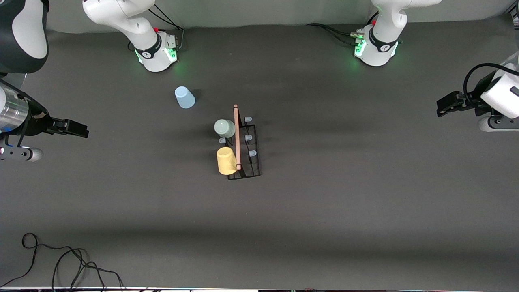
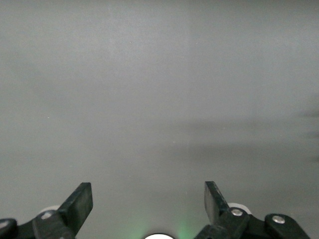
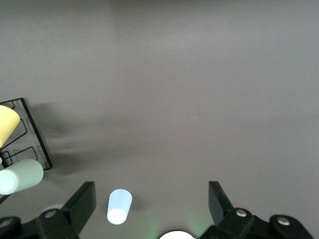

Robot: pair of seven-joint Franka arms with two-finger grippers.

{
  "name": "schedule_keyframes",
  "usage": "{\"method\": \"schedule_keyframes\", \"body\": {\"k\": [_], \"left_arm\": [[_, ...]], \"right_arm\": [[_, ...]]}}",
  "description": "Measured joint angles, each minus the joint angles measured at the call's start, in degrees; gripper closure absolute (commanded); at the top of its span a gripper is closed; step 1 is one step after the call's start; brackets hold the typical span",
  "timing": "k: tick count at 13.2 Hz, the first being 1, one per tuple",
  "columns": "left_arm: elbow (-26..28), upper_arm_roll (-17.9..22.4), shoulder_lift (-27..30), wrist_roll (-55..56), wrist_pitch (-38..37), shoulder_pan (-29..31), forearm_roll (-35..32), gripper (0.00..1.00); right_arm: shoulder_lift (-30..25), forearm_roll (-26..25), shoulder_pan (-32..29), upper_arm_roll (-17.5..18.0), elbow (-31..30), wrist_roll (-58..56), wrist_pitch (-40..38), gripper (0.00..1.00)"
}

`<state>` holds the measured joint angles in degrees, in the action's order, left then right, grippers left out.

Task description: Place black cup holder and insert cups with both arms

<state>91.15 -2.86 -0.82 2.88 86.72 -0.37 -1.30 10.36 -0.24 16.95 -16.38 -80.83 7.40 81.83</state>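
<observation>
Dark grey table (image 1: 365,202), pale wall (image 1: 263,12) above, black cable (image 1: 61,263) (loosely coiled)

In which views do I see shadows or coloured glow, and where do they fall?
Front view: green glow from the arm bases spills on the table; soft shadow lies beside the light blue cup and the black cup holder. Right wrist view: shadow stretches from the holder. Left wrist view: faint dark bands on bare table, and a green glow at the bottom edge between the fingers.
</observation>
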Motion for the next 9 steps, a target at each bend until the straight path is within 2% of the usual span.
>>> {"method": "schedule_keyframes", "body": {"k": [1,2,3,6,9], "left_arm": [[0.0,0.0,0.0,0.0,0.0,0.0,0.0,0.0],[0.0,0.0,0.0,0.0,0.0,0.0,0.0,0.0],[0.0,0.0,0.0,0.0,0.0,0.0,0.0,0.0],[0.0,0.0,0.0,0.0,0.0,0.0,0.0,0.0],[0.0,0.0,0.0,0.0,0.0,0.0,0.0,0.0]], "right_arm": [[-1.1,-0.3,-4.1,4.2,-0.8,-0.4,0.0,0.0],[-2.2,-0.4,-7.3,6.9,-2.0,-2.1,0.1,0.0],[-3.5,-0.4,-9.3,8.0,-3.5,-4.3,0.5,0.0],[-7.4,-0.4,-13.0,9.3,-7.6,-6.6,2.0,0.0],[-9.3,-0.4,-13.7,9.9,-8.7,-6.7,2.6,0.0]]}}
